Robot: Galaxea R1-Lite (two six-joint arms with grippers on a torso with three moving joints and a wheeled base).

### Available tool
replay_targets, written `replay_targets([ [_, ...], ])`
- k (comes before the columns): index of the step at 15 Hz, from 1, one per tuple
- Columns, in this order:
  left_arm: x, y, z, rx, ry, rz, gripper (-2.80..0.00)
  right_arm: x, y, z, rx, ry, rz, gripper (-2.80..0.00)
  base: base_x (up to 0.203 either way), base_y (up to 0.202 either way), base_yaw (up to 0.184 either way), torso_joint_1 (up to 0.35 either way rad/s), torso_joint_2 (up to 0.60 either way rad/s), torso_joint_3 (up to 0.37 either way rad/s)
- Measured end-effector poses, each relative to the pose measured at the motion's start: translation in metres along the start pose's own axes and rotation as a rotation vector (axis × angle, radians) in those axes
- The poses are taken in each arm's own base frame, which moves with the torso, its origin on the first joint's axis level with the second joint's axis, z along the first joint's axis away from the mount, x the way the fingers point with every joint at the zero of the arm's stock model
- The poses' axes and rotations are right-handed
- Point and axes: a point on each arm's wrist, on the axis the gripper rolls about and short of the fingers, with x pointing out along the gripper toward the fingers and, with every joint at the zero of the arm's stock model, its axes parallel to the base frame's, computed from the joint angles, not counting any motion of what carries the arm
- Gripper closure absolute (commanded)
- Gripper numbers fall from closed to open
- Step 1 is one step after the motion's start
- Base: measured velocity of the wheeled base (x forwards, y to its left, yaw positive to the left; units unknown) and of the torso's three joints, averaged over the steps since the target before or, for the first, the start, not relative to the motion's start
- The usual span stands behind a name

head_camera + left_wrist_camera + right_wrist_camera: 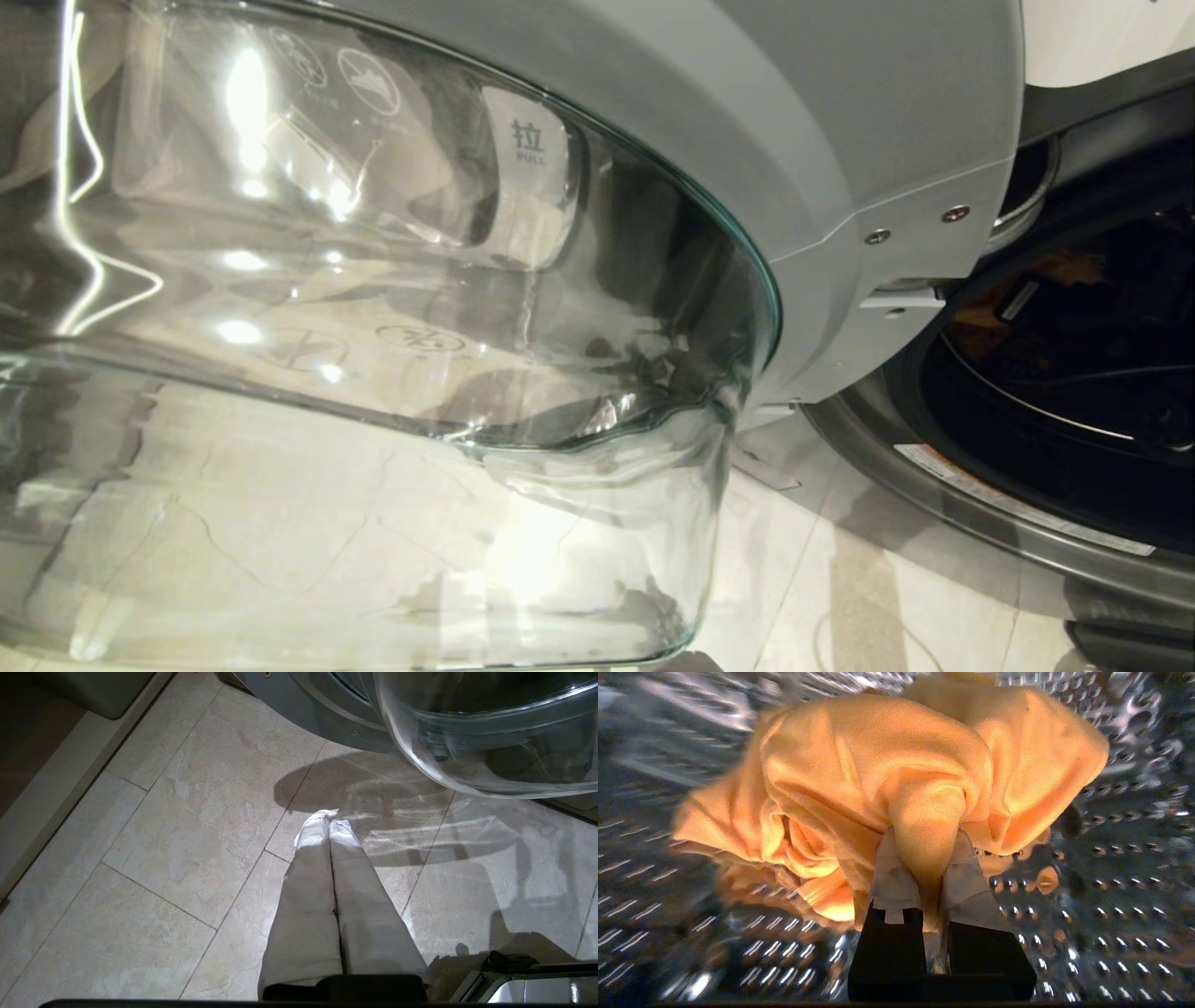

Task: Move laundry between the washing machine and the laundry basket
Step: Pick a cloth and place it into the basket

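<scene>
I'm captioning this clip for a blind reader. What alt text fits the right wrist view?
The right gripper is shut on a fold of an orange-yellow garment, which bunches over its fingers. Around it is the perforated metal drum of a washing machine, blurred in places.

Open glass door [392, 308] beside drum mouth [1074, 373]
</scene>
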Motion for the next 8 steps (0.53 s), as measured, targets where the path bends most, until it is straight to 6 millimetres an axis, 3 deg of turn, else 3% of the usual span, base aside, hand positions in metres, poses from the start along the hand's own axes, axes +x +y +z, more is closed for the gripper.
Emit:
replay_targets([
  [8, 0.000, 0.000, 0.000, 0.000, 0.000, 0.000, 0.00, -0.077, -0.008, 0.003, -0.067, -0.079, 0.060, 0.00, 0.000, 0.000, 0.000, 0.000, 0.00, 0.000],
])
